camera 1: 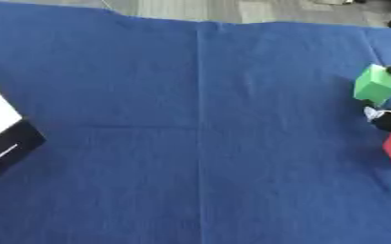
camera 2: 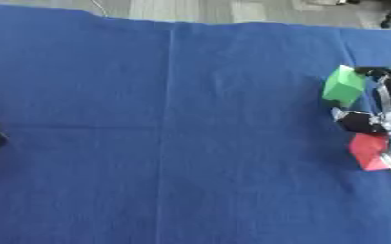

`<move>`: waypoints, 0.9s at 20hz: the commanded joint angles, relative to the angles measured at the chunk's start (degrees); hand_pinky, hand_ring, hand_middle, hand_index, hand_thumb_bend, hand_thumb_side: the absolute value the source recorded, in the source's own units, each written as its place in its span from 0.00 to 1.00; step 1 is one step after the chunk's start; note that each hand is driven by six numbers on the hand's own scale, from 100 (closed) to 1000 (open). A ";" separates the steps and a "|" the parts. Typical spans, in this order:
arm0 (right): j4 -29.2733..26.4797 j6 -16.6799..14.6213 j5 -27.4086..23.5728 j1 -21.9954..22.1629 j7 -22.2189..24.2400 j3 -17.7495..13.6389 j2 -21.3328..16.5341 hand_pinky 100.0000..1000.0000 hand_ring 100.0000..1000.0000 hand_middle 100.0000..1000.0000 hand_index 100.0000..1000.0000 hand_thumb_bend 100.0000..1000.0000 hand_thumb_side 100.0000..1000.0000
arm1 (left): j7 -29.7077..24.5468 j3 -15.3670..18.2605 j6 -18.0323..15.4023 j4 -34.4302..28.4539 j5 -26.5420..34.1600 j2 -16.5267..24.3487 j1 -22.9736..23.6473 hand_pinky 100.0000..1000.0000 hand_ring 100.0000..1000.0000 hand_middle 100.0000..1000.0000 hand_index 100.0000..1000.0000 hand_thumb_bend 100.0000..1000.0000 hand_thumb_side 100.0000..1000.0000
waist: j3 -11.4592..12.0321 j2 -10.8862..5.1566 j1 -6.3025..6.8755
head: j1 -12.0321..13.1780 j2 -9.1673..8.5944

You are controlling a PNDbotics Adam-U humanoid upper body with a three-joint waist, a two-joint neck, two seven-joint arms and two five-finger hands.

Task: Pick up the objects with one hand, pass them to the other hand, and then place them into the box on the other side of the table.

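Over at three o'clock, the right hand [camera 2: 381, 102] curls round the green block [camera 2: 343, 86], one finger over its top corner and the thumb [camera 2: 357, 122] under its lower side, so the block sits tilted (whether it clears the cloth I cannot tell). A red block [camera 2: 367, 151] lies just below, at four o'clock. Blue cloth [camera 1: 190, 143] covers the table. A white-and-black box [camera 1: 0, 136] shows at nine o'clock.

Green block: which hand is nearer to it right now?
Right. The right hand has its fingers curled around the green block at the table's right edge. The left hand shows in neither view.
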 commanded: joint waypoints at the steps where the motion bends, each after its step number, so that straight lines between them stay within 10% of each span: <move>1: -0.57 0.64 2.04 0.64 -0.56 0.44 -0.15 0.83 0.81 0.68 0.73 0.24 0.00 | 0.10 1.03 -0.09 -0.96 0.08 1.96 -0.09 0.90 0.61 0.56 0.70 0.00 0.66 | 0.06 -0.98 0.42 | 0.12 -0.18; 18: -3.50 0.82 7.75 1.34 -4.38 1.09 0.49 0.77 0.72 0.52 0.60 0.17 0.00 | 0.25 1.19 -0.22 -0.96 0.28 2.10 0.40 0.90 0.61 0.56 0.71 0.00 0.69 | 0.02 -1.30 0.36 | -0.37 0.33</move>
